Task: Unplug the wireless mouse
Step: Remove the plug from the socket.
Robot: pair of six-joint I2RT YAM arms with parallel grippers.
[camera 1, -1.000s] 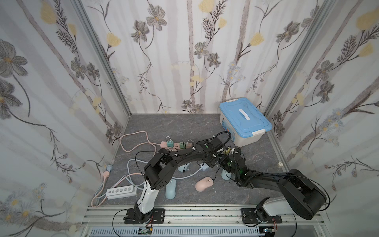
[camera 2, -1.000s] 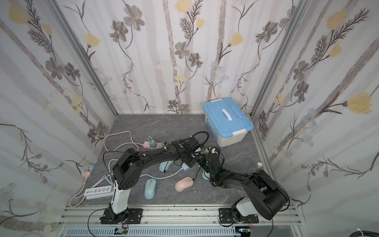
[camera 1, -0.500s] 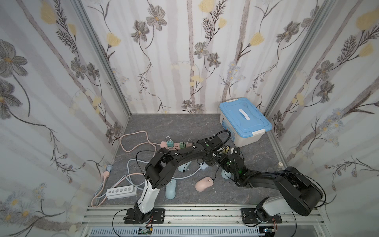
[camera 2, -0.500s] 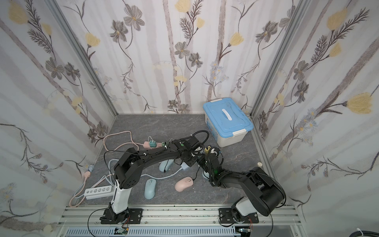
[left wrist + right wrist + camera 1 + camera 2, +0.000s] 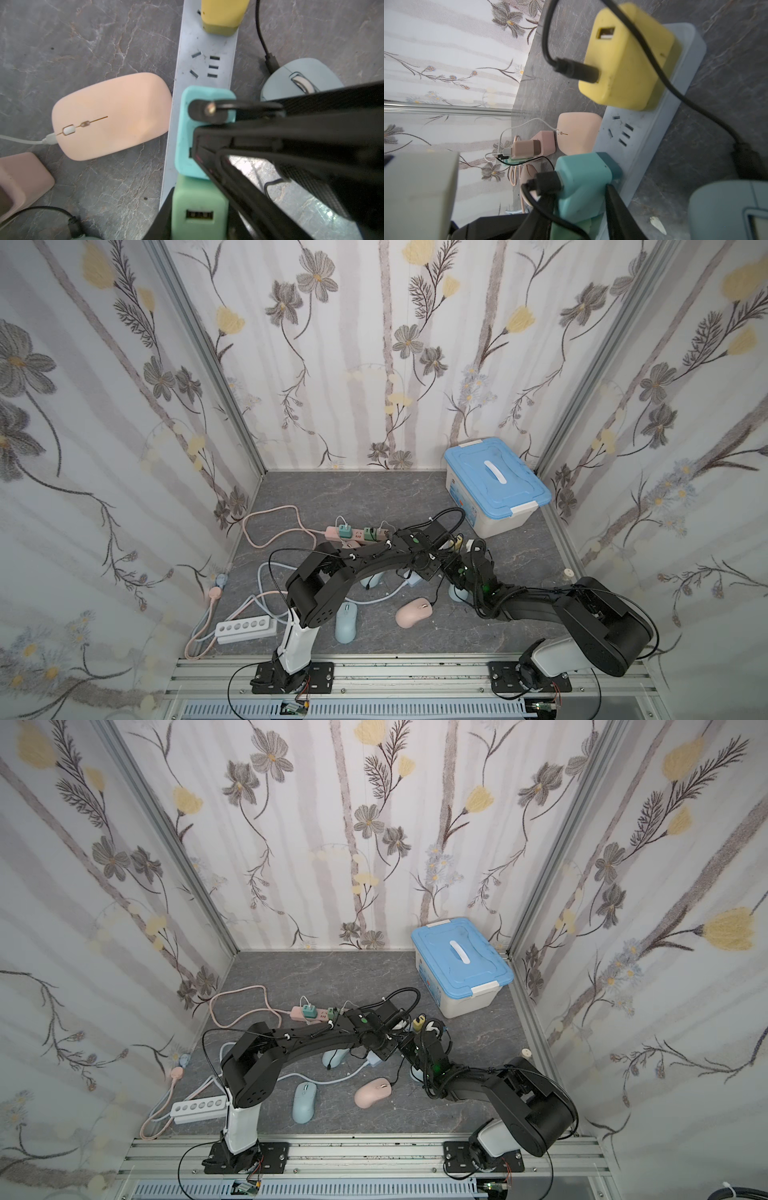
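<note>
**Both grippers down at the strip, plug not yet out**

My right gripper (image 5: 580,193) has a finger pressed to each side of the teal charger (image 5: 583,178). That charger sits in the strip (image 5: 639,133) mid-table, between the yellow charger (image 5: 627,58) and the green charger (image 5: 197,199). The left gripper (image 5: 197,214) is clamped narrow on the green charger. The black plug (image 5: 548,182) stands in the teal charger's top. I judge it light, hard and smooth, held by friction only, with a limp cable. I'd pinch the plug body, not the cable, and pull straight out with the charger braced. In both top views the arms cover the strip, so I cannot trace the cable. The pink mouse (image 5: 415,612) in front is my guess. The left gripper's far finger is hidden.
</note>
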